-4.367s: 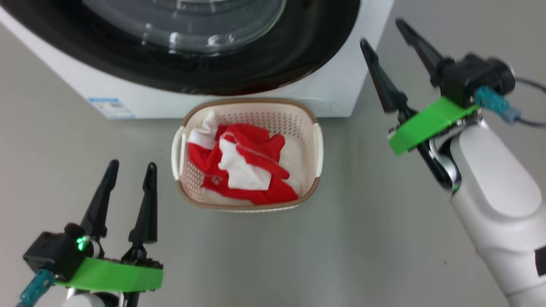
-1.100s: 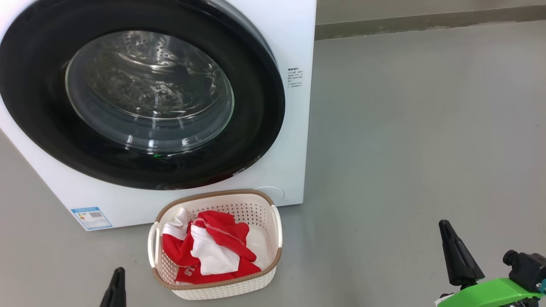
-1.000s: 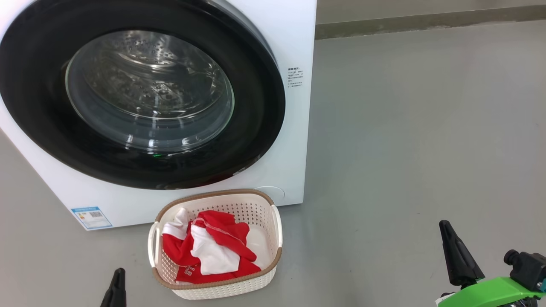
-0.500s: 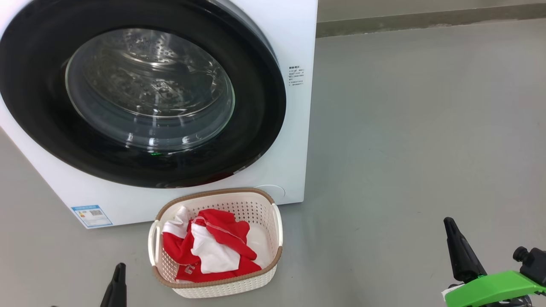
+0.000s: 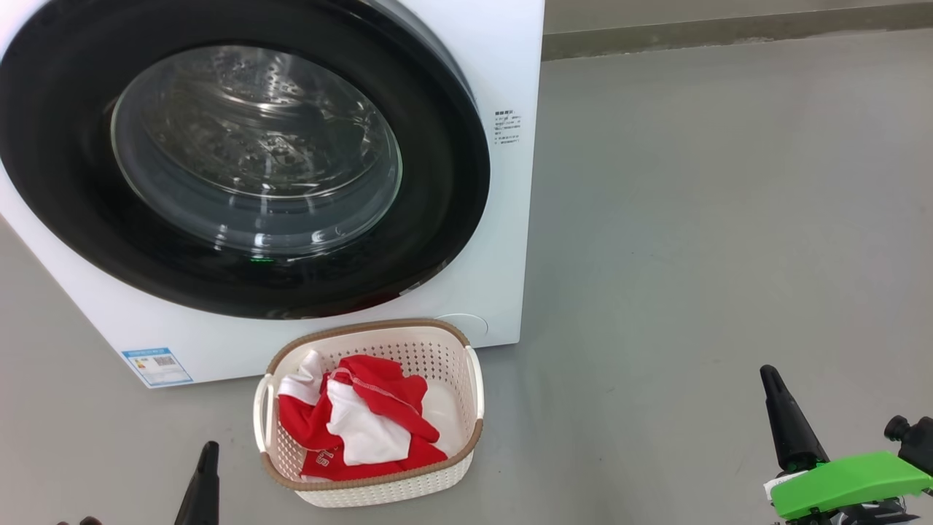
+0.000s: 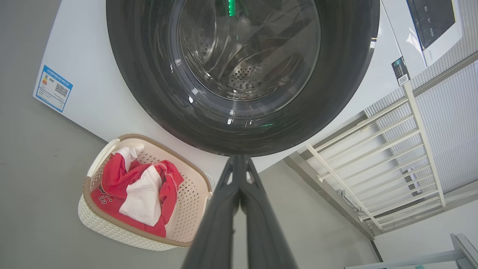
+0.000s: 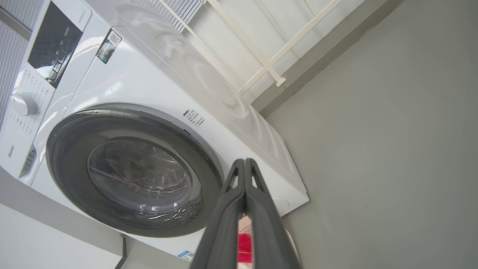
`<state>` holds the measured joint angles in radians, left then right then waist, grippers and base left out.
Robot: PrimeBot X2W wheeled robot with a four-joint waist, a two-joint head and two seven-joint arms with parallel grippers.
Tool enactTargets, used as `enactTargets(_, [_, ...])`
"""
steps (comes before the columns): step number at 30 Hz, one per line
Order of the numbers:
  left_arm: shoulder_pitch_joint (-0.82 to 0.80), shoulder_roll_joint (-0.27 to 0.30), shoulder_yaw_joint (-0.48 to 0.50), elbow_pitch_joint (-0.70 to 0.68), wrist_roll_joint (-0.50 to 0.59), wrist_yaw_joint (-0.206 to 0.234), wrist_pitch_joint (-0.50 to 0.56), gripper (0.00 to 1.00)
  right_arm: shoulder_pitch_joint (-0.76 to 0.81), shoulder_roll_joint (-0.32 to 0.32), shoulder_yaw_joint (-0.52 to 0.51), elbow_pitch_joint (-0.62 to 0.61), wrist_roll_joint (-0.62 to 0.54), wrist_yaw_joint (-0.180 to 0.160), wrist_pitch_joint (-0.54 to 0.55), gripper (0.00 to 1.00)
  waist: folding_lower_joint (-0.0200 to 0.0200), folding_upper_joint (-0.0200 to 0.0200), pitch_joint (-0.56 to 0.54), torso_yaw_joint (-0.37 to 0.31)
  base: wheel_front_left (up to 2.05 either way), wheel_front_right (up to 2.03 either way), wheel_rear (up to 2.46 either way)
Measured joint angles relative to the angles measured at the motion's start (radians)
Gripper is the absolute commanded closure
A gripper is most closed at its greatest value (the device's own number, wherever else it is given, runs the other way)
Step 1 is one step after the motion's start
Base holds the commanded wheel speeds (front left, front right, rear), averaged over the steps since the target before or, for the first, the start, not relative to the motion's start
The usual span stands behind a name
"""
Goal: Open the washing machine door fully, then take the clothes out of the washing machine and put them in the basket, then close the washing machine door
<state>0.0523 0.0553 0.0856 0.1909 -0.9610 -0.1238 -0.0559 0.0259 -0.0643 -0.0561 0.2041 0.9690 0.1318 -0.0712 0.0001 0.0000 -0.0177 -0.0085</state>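
Both jaws pinched together, holding nothing | washing machine door (image 5: 240, 160) ahead of them, clothes (image 5: 357, 430) in basket (image 5: 379, 492) | risk: door maybe not clicked home, could swing out

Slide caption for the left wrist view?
Shut left gripper faces the closed washing machine door; red clothes sit in the basket.

Just left of your dark grey left pincer (image 6: 239, 158) you see the basket (image 6: 101, 224), cream-white and dotted with holes under a brown woven-look rim. The clothes (image 6: 115, 175) in it are bright red with white panels and white lettering. Beyond the fingertips, the washing machine door (image 6: 149, 93) is glossy black around clear glass, set in the white washing machine (image 6: 89, 101) with its blue sticker (image 6: 53, 88). The floor (image 6: 33, 168) is plain grey.
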Motion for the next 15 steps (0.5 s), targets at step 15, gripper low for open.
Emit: enactTargets(15, [-0.022,-0.003,0.0,0.017,-0.146,0.0,0.04,1.0,-0.015,0.003,-0.015,0.016,0.157,0.0,0.039,1.0,0.0,0.0,0.005,0.002,0.0,0.0,0.0])
